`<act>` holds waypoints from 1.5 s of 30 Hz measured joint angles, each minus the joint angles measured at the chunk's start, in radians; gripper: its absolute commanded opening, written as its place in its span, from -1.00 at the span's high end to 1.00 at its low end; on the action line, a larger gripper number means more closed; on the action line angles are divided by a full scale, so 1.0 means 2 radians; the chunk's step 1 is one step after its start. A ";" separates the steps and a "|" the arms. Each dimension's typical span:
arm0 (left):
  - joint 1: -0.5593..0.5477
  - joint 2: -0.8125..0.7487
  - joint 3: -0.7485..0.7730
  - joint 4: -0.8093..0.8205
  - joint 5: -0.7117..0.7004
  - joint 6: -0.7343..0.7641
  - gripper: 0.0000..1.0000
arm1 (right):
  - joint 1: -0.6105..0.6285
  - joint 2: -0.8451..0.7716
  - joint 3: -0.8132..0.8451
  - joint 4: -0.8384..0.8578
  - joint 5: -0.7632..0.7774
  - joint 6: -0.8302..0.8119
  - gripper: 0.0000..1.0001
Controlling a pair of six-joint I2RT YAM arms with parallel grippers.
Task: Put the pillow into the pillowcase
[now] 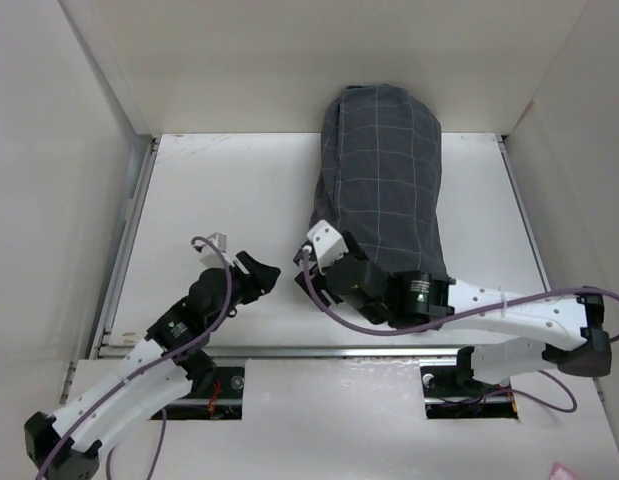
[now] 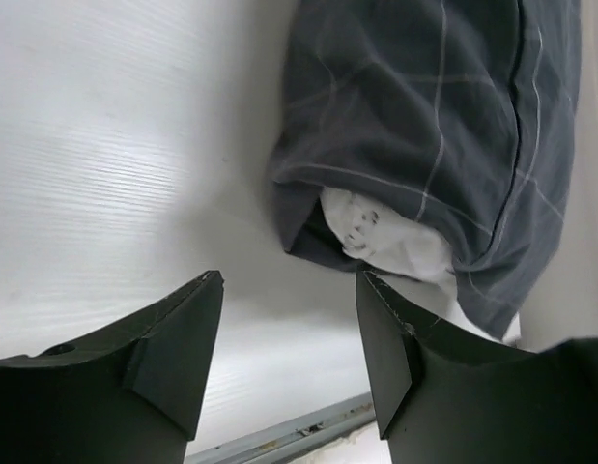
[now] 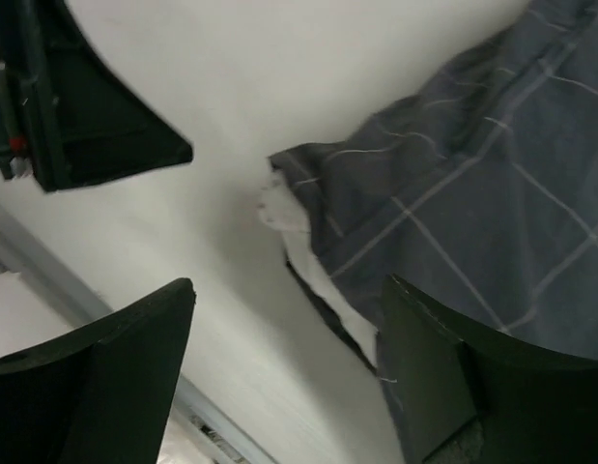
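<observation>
The dark grey pillowcase with a thin light grid lies plump at the table's middle back, its open end toward me. The white pillow is almost wholly inside. Only a white edge shows at the mouth in the left wrist view and the right wrist view. My right gripper is open and empty at the near-left corner of the case's mouth, one finger beside the grey cloth. My left gripper is open and empty, a little left of the mouth, over bare table.
White enclosure walls stand at the left, back and right. A metal rail runs along the table's near edge, with a white board and two cutouts in front of it. Purple cables loop off both wrists.
</observation>
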 measured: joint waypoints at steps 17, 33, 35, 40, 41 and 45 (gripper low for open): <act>-0.007 0.272 -0.015 0.300 0.182 0.056 0.72 | -0.137 0.071 -0.034 0.019 -0.038 -0.020 0.57; -0.012 0.359 0.041 0.388 0.164 0.053 0.82 | -0.149 0.086 0.107 -0.063 -0.323 -0.006 0.90; -0.014 0.360 0.041 0.392 0.155 0.047 0.78 | -0.152 0.084 0.105 -0.061 -0.338 -0.004 0.66; -0.014 0.348 0.042 0.346 0.099 0.032 -0.06 | -0.143 0.091 0.072 -0.030 -0.400 0.021 -0.15; -0.014 0.336 0.042 0.318 0.082 0.031 -0.15 | -0.140 0.098 0.068 -0.027 -0.409 0.025 -0.19; -0.013 0.245 0.043 0.179 0.006 -0.001 -0.32 | -0.137 0.124 0.066 -0.026 -0.425 0.036 -0.83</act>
